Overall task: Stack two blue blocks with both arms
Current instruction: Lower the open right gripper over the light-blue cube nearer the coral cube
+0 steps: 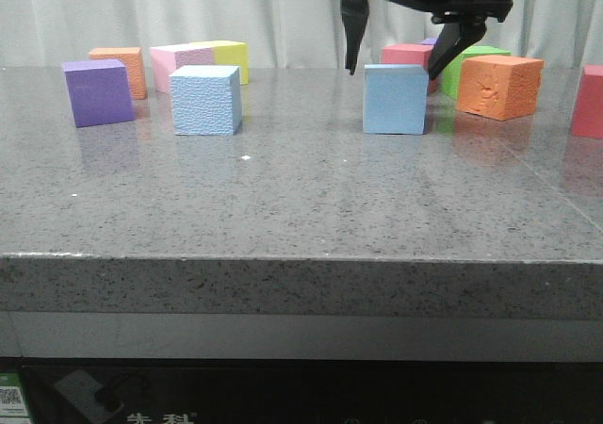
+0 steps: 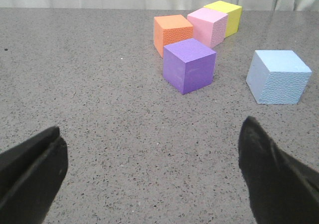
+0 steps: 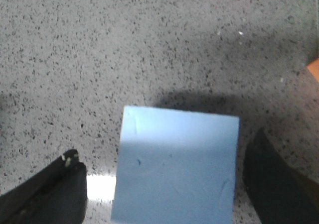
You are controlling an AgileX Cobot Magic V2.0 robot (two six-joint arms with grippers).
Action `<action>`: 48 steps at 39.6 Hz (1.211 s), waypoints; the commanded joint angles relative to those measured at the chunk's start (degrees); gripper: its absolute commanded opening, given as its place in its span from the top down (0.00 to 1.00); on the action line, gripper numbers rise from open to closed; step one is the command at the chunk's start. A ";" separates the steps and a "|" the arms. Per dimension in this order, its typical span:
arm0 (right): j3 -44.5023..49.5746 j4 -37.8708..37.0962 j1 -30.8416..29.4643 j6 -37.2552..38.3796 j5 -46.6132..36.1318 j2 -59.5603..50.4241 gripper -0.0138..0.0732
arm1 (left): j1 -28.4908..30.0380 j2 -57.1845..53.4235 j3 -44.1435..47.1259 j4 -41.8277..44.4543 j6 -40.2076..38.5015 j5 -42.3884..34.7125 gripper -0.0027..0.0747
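Note:
The smoother blue block stands on the grey table right of centre. My right gripper hangs open just above it, one finger past each side, not touching. In the right wrist view the block lies between the two open fingers. The rough pebbled blue block stands on the table to the left and also shows in the left wrist view. My left gripper is open and empty over bare table, short of that block; it is out of the front view.
A purple cube, an orange cube, a pink cube and a yellow cube stand at the back left. At the back right stand an orange cube, a green cube, a red cube and another red cube.

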 commanded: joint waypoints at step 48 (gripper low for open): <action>-3.90 2.35 -0.18 0.16 2.98 -1.82 0.50 | -0.04 0.29 -2.05 -0.46 -0.31 -4.92 0.09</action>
